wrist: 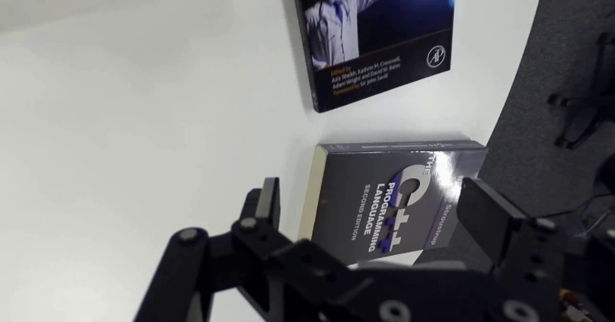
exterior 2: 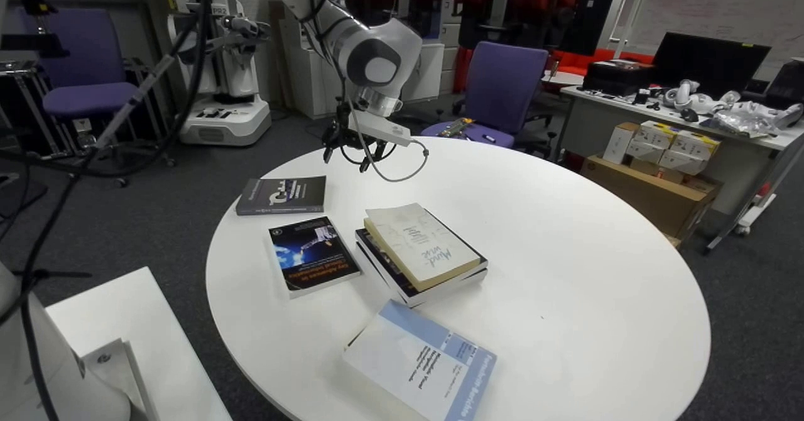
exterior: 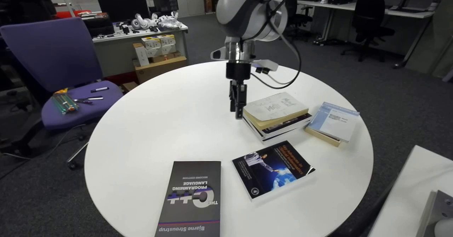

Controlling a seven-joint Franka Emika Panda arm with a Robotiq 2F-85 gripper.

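My gripper (wrist: 369, 187) stands wide open with nothing between its fingers. In the wrist view a dark grey C++ book (wrist: 365, 206) shows beyond and between the fingers, apart from them. That book (exterior: 193, 201) lies flat near the round table's edge. In an exterior view the gripper (exterior 2: 345, 159) hangs in the air beyond the same C++ book (exterior 2: 282, 195). A dark blue clinical informatics book (wrist: 384, 29) lies beside it, partly cut off by the wrist view's top edge. In an exterior view the gripper (exterior: 238, 111) appears in front of the white table.
A stack of books with a cream one on top (exterior: 276, 106) sits on the round white table (exterior: 148, 131). Near it lies a pale blue book (exterior 2: 427, 364) on a thicker one. A purple chair (exterior: 56, 60) stands beyond the table. A cable (exterior 2: 402, 179) loops from the wrist.
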